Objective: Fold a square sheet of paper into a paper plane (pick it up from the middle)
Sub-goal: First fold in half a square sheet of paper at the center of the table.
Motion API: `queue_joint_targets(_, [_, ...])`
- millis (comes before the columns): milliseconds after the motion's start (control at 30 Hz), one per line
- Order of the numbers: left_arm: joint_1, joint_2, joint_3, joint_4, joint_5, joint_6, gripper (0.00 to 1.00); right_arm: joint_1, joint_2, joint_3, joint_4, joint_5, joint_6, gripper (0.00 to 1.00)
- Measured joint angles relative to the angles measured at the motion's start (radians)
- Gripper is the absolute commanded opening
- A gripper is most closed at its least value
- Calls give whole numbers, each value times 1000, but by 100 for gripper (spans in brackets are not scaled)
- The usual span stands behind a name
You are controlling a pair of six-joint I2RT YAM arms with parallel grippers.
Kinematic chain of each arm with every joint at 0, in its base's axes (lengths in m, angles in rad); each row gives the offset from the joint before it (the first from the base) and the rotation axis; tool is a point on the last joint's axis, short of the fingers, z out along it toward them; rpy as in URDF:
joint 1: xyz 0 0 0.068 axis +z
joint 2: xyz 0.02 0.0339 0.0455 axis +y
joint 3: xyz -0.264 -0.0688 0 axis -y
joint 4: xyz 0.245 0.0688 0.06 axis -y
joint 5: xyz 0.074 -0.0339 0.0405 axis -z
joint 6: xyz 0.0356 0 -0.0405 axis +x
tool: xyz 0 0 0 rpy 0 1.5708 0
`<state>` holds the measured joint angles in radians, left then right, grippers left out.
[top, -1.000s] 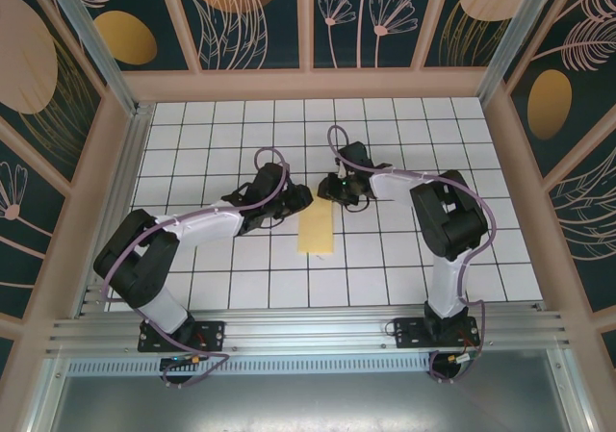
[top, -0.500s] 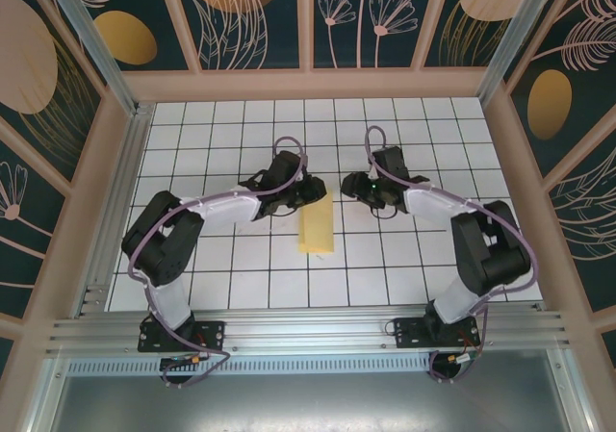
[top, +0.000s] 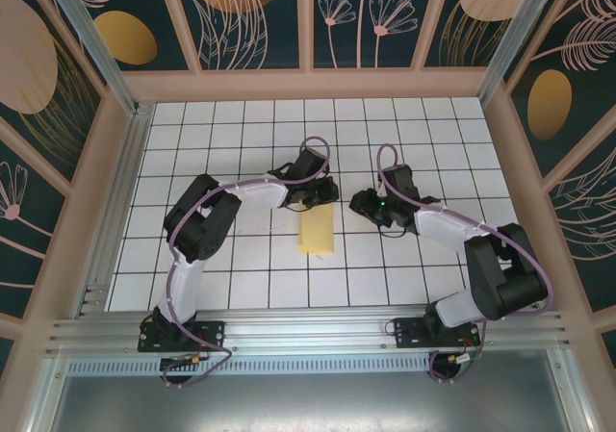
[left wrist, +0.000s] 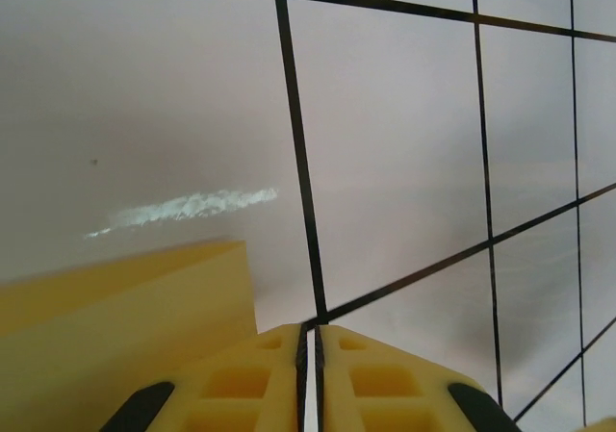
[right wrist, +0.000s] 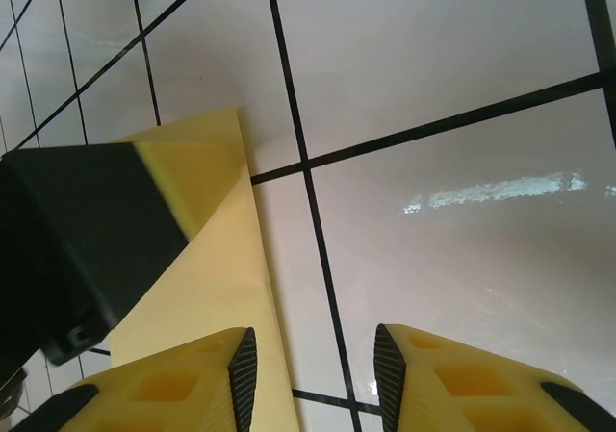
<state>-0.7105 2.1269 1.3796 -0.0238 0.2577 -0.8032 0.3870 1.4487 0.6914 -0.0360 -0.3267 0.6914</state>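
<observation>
Lying flat on the counter (top: 241, 268), your folded paper (top: 316, 231) has the left tool (left wrist: 310, 328) clenched empty at its far edge and the right tool (right wrist: 315, 341) released beside its far right corner.

The top external camera views the table (top: 241, 288) from high above, with the arm bases (top: 181, 336) at 6 o'clock, facing down toward 12 o'clock. Each wrist camera looks obliquely at the tiles from very close range. You see the yellow paper (top: 316, 232) in all three views.
</observation>
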Motion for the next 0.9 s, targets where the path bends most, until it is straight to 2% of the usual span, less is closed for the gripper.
queue_joint_targets(200, [2, 39, 47, -25, 5, 19, 11, 6, -1, -9, 11, -16, 6, 35])
queue_joint_targets(467, [5, 63, 61, -41, -1, 25, 5, 39, 4, -10, 44, -45, 18, 18])
queue_joint_targets(900, [31, 53, -21, 90, 64, -14, 0, 133, 183, 51, 113, -113, 27, 4])
